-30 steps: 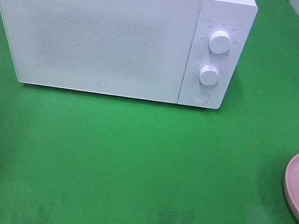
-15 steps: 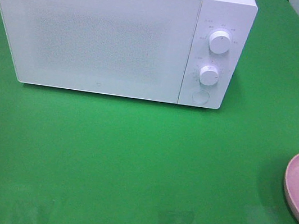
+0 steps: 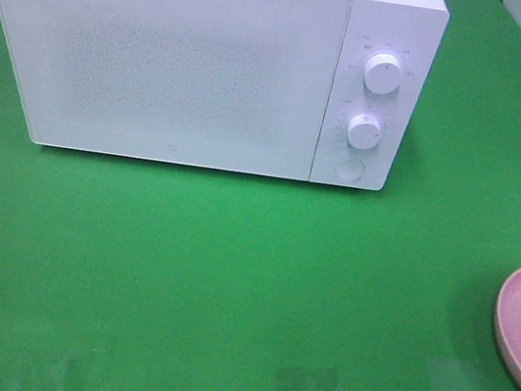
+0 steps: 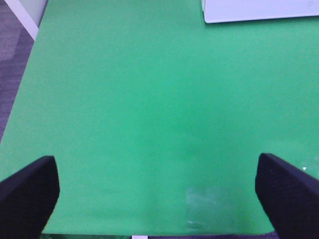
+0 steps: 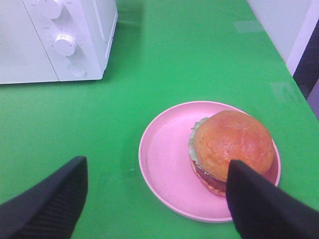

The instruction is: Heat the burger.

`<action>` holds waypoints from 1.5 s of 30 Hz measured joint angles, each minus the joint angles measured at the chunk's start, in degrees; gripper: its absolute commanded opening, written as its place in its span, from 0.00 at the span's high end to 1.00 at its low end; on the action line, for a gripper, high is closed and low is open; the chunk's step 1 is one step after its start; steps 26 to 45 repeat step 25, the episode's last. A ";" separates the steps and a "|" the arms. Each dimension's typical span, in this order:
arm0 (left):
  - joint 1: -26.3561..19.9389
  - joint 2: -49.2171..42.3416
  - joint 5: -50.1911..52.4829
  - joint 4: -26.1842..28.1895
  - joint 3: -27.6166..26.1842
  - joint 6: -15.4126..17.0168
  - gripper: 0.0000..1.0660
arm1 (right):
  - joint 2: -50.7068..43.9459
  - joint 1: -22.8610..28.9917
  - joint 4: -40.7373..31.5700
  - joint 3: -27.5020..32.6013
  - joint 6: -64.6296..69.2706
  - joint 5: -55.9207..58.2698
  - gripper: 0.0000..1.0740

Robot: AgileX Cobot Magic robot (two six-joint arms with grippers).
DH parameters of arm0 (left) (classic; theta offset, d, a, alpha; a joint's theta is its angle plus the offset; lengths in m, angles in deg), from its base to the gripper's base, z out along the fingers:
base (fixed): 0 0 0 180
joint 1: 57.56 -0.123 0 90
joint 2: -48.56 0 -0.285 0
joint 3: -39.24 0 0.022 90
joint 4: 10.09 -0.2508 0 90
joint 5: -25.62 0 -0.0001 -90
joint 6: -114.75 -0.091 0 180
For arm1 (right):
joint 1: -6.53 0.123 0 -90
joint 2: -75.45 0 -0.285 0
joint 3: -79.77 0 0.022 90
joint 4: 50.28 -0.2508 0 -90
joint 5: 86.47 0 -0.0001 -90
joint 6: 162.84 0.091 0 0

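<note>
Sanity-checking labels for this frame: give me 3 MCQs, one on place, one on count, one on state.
1. Where is the burger?
A. inside the microwave
B. on the pink plate
C. bare on the green table

2. How many knobs does the microwave have?
A. one
B. two
C. four

3. The microwave door is:
A. shut
B. wide open
C. removed

Answers: B, the burger sits on the pink plate; B, two white knobs are stacked on the microwave panel; A, the door lies flush with the front.
</note>
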 measured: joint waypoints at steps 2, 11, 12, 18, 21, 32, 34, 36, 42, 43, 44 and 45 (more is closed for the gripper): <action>0.00 -3.27 0.06 0.00 0.17 0.06 0.06 | 0.00 0.00 0.00 0.00 0.00 0.00 0.30; 0.00 -12.38 0.11 0.00 0.29 0.29 0.06 | 0.00 0.00 0.00 0.00 0.00 0.00 0.30; 0.00 -12.43 0.11 0.00 0.29 0.29 0.06 | 0.00 0.00 0.00 0.00 0.00 0.00 0.30; 0.00 -12.49 0.17 0.00 0.29 0.29 0.06 | 0.00 0.00 0.00 0.00 0.00 0.00 0.30; 0.00 -12.49 0.17 0.00 0.29 0.29 0.06 | 0.00 0.00 0.00 0.00 0.00 0.00 0.30; 0.00 -12.49 0.17 0.00 0.29 0.29 0.06 | 0.00 0.00 -0.06 0.00 0.00 0.00 0.30; 0.00 -12.49 0.17 0.00 0.29 0.29 0.06 | 0.00 0.00 -0.06 0.00 0.00 0.00 0.30; 0.00 -12.49 0.17 0.00 0.29 0.29 0.06 | 0.00 0.00 -0.06 0.00 0.00 0.00 0.30; 0.00 -12.49 0.17 0.00 0.29 0.29 0.06 | 0.00 0.00 -0.06 0.00 0.00 0.00 0.30; 0.00 -12.49 0.17 0.00 0.29 0.29 0.06 | 0.00 0.00 -0.06 0.00 0.00 0.00 0.30; 0.00 -12.49 0.17 0.00 0.29 0.29 0.06 | 0.00 0.00 -0.06 0.00 0.00 0.00 0.30; 0.00 -12.49 0.17 0.00 0.29 0.29 0.06 | 0.00 0.00 -0.06 0.00 0.00 0.00 0.30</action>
